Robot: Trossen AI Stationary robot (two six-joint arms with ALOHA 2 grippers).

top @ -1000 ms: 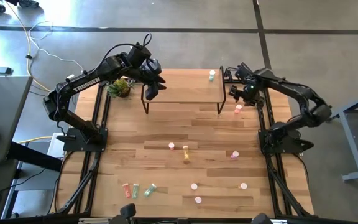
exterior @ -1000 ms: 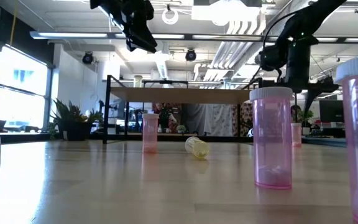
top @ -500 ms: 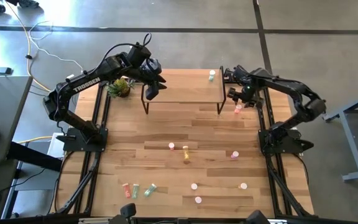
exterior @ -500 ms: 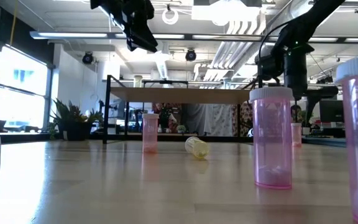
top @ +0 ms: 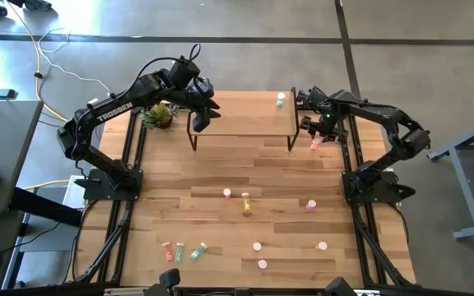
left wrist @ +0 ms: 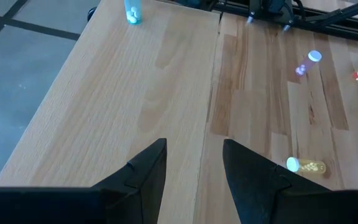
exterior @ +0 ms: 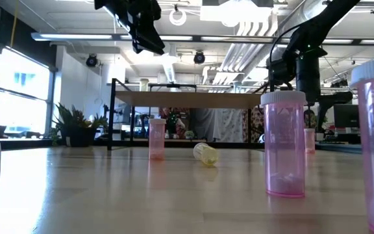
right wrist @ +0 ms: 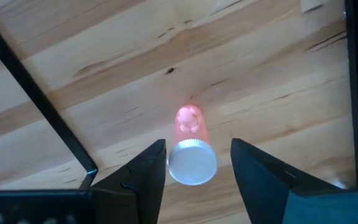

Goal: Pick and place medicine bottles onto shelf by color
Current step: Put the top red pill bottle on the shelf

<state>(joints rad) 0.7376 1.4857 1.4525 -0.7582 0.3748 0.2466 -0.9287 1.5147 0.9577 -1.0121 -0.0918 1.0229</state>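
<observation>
The shelf (top: 237, 119) stands at the table's far side, with one pale green bottle (top: 281, 100) upright on its right end. My left gripper (top: 200, 117) hovers open and empty over the shelf's left end (left wrist: 135, 93). My right gripper (top: 315, 130) is open just right of the shelf, pointing down over a pink bottle (right wrist: 190, 146) that stands upright on the table. Its fingers stand on either side of the bottle's white cap (right wrist: 192, 163) without plainly touching it. Several more bottles stand or lie on the table's near half.
A small potted plant (top: 159, 115) sits left of the shelf. The shelf's black right leg (right wrist: 39, 99) runs close beside the pink bottle. Pink bottles stand and a yellow one lies mid-table, and orange and green ones (top: 181, 251) at the near left. Large pink bottles (exterior: 283, 143) stand close to the low camera.
My right gripper has moved somewhat down over the pink bottle beside the shelf's legs. The bottles have stayed in place.
</observation>
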